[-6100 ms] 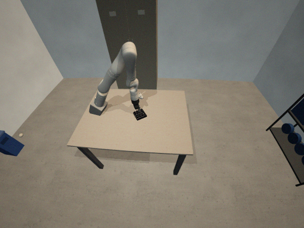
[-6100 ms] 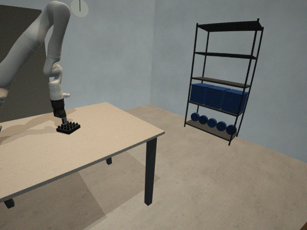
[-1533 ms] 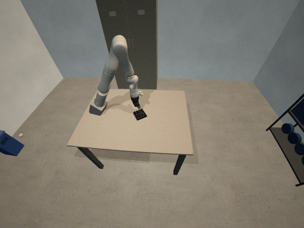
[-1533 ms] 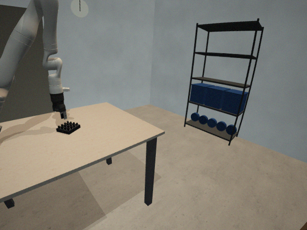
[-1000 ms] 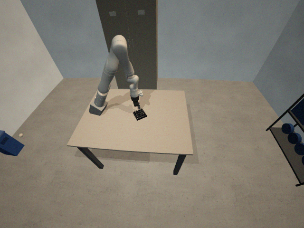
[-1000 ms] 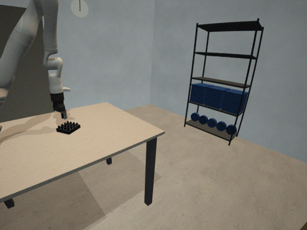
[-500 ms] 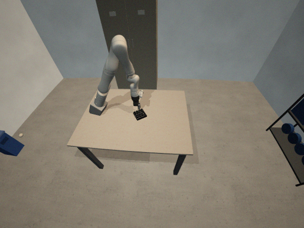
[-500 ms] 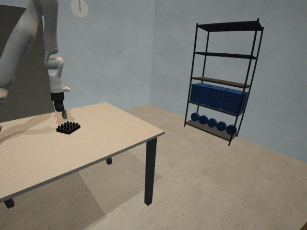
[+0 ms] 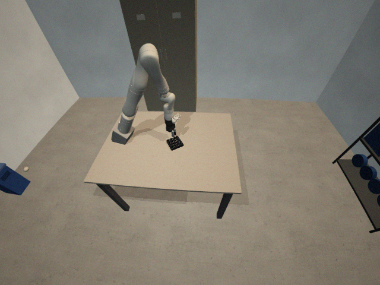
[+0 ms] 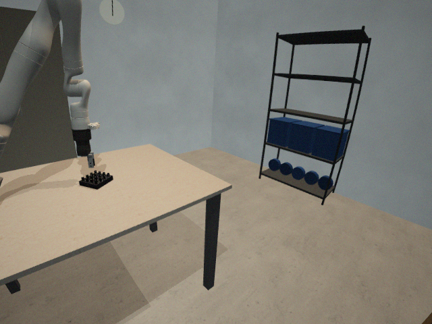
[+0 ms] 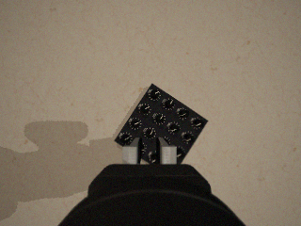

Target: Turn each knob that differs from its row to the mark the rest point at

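Sitting askew, a black knob box [image 9: 174, 143] [image 10: 98, 180] [image 11: 161, 124], white-marked and flat-topped.

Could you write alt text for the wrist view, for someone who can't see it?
Looking down past the robot's jaws, which stand apart, at a black box of small knobs with white marks, set at a slant on a pale table. The jaws hide some knobs at the box's near end, and a shadow falls at the left.
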`<state>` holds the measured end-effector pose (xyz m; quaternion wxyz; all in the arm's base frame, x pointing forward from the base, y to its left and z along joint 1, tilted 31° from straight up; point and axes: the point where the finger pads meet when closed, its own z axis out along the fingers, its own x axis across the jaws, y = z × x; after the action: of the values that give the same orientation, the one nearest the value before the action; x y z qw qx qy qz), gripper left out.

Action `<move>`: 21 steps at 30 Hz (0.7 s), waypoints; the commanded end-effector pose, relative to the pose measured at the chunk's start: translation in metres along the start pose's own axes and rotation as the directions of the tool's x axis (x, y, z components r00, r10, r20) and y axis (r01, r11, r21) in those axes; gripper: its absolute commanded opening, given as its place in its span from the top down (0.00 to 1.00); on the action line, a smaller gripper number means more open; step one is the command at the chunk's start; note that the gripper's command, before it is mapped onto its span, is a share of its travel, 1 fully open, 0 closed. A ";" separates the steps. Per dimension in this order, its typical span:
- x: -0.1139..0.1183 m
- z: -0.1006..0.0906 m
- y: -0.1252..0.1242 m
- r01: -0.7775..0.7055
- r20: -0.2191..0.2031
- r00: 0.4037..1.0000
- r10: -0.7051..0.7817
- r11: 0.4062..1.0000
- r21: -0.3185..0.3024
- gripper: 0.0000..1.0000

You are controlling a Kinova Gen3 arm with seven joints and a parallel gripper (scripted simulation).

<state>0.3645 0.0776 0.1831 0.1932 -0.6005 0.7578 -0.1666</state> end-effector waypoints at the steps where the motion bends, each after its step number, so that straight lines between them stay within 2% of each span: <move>1: -0.001 -0.001 -0.001 -0.076 0.001 0.997 0.076 0.997 0.008 0.54; 6: 0.001 -0.003 -0.001 -0.268 0.001 0.963 0.268 0.963 0.007 0.54; 12: 0.003 -0.004 0.000 -0.488 0.003 0.873 0.488 0.873 0.006 0.54; 14: 0.003 -0.004 0.000 -0.488 0.003 0.873 0.488 0.873 0.006 0.54; 21: 0.004 -0.006 0.002 -0.706 0.006 0.708 0.706 0.708 0.005 0.54</move>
<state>0.3586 0.0726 0.1862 0.2387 -0.2845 0.9247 -0.0834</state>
